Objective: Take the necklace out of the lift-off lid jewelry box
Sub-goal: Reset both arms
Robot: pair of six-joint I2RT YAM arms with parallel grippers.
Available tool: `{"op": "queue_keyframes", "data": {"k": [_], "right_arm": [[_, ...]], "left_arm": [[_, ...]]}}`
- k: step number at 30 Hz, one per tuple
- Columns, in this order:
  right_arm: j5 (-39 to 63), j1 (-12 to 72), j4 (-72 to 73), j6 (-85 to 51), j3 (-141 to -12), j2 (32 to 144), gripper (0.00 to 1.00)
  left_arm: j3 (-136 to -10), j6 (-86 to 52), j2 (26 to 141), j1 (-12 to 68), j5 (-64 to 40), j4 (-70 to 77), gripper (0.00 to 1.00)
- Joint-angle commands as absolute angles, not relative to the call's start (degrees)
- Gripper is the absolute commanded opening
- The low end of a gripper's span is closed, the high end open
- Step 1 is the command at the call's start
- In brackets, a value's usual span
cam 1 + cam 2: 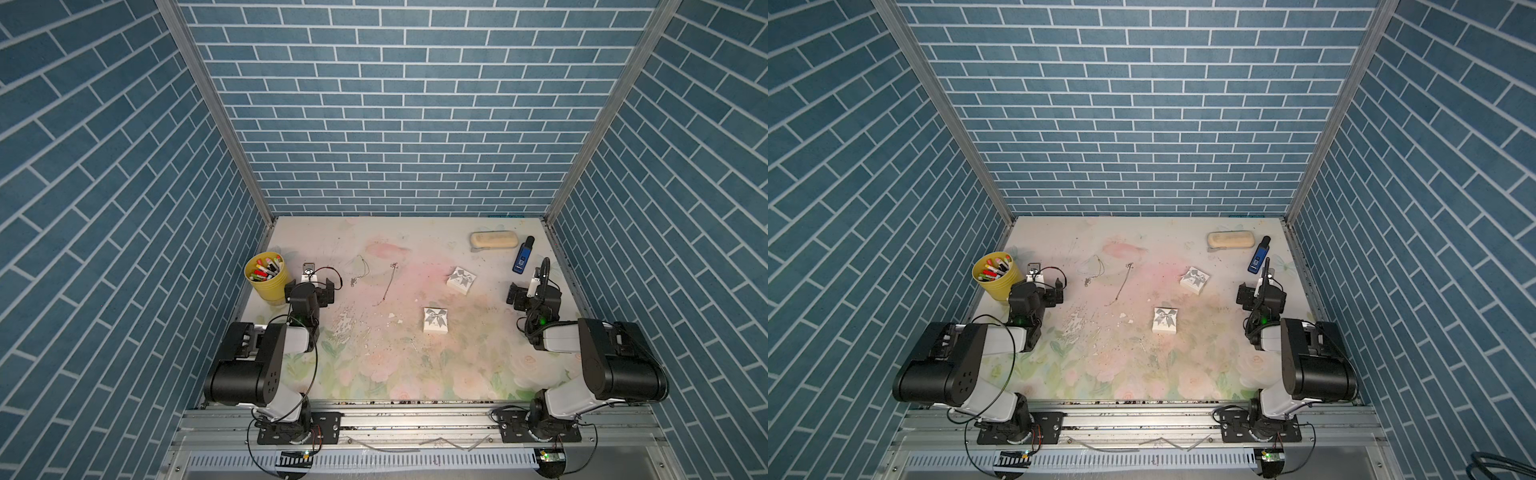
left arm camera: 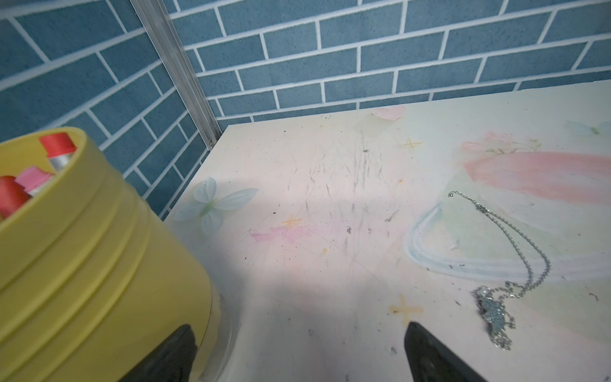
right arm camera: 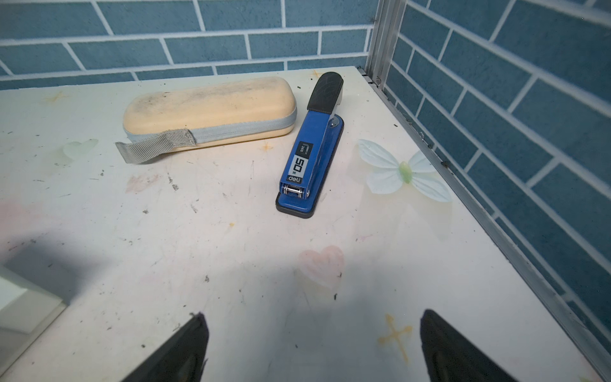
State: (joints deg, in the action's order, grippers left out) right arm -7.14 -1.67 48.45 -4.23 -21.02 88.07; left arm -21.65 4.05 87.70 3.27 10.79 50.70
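My left gripper [image 2: 299, 330] and right gripper [image 3: 310, 317] both stand jaws apart, empty (white bow-printed square jewelry box [image 1: 435, 320] mid-table, lid on)

Both top views: high above the near edge, looking steeply down and toward the back wall [image 1: 395, 104] — whole table [image 1: 374, 365] in frame, nearly identical pictures. Left wrist view: low over the table, facing the far left corner, yellow cup [image 2: 82, 264] and necklace [image 2: 492, 311] close. Right wrist view: equally low, facing the far right corner — stapler [image 3: 310, 155], tan case [image 3: 211, 106]. Top views hold all four, small.
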Motion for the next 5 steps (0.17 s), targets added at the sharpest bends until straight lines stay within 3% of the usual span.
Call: {"op": "queue_keyframes", "data": {"k": [1,5], "right_arm": [[-6.3,-1.9,49.0,-3.8,-22.7,88.3,0.99],[-6.2,-1.9,49.6,-3.8,-22.3,88.0,0.99]], "left_arm": [[-21.9,3.5,87.5,3.0,10.2,50.2,1.00],[-21.8,3.5,87.5,3.0,10.2,50.1,1.00]]}}
